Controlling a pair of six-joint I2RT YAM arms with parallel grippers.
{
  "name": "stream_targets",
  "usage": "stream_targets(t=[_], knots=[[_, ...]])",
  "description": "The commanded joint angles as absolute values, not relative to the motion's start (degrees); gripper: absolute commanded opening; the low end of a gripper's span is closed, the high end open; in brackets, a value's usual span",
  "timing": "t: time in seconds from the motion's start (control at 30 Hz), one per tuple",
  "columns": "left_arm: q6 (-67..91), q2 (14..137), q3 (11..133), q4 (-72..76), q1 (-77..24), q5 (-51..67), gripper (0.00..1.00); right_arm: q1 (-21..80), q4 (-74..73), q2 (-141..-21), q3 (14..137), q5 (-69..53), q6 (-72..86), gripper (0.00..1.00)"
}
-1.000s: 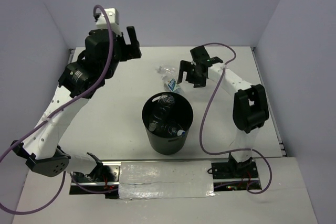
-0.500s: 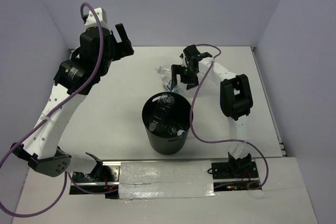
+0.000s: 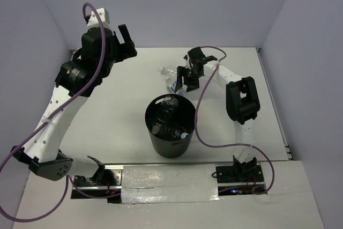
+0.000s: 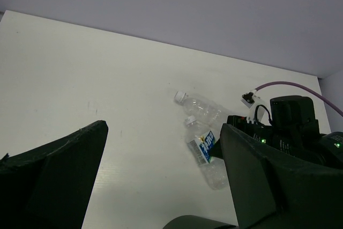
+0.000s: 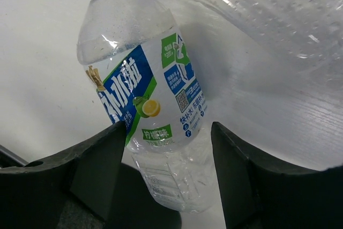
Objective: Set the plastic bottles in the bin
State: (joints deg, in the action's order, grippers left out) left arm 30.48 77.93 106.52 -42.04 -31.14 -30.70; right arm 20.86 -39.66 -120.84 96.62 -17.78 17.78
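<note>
A labelled bottle (image 5: 144, 89) with a blue-and-white wrapper lies on the table beyond the bin (image 3: 171, 146). My right gripper (image 5: 169, 132) is down on it, closing around its lower body. The left finger presses the label and the right finger sits at its other side. Seen from above, this gripper (image 3: 184, 81) covers part of the labelled bottle (image 3: 174, 86). A second clear bottle (image 3: 169, 72) lies just behind it, touching or nearly so. More clear bottles (image 3: 169, 116) lie inside the black bin. My left gripper (image 3: 127, 40) hangs high at the back left, open and empty.
The left wrist view looks down on both loose bottles (image 4: 206, 151) and the right gripper (image 4: 278, 127), with the bin's rim (image 4: 198, 222) at the bottom edge. White walls close the table at the back and sides. A purple cable (image 3: 201, 111) loops beside the bin.
My right gripper reached left onto the labelled bottle and its jaws started closing in from wide open. The left arm shifted slightly left a second ago and has held still since.
</note>
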Motion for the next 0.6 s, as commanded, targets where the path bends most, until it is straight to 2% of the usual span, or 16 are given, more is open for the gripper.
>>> stream_targets(t=[0.0,0.07,0.2,0.3,0.5,0.53,0.57], knots=[[31.55,78.40,108.46,-40.69,-30.85,-30.23,0.99,20.83,-42.45,-121.46,94.92,-14.15,13.89,0.70],[31.46,78.40,108.37,-40.52,-30.85,-30.32,0.99,20.83,-43.59,-121.38,95.45,-15.63,12.66,0.72],[31.29,78.57,107.93,-40.34,-30.85,-30.41,0.99,21.00,-45.17,-121.46,95.98,-16.79,10.73,0.91],[31.03,78.66,108.02,-40.25,-30.85,-30.67,0.99,21.27,-45.35,-121.38,95.02,-16.35,10.11,1.00],[30.94,79.01,107.75,-39.81,-30.85,-30.32,0.99,22.32,-43.95,-121.37,93.69,-13.02,10.20,0.99],[30.94,79.19,107.75,-39.81,-30.85,-30.32,0.99,22.41,-43.95,-121.72,93.69,-12.31,10.37,0.98],[30.94,79.28,107.84,-39.73,-30.85,-30.24,0.99,22.93,-44.03,-122.51,93.78,-11.61,10.46,0.92]])
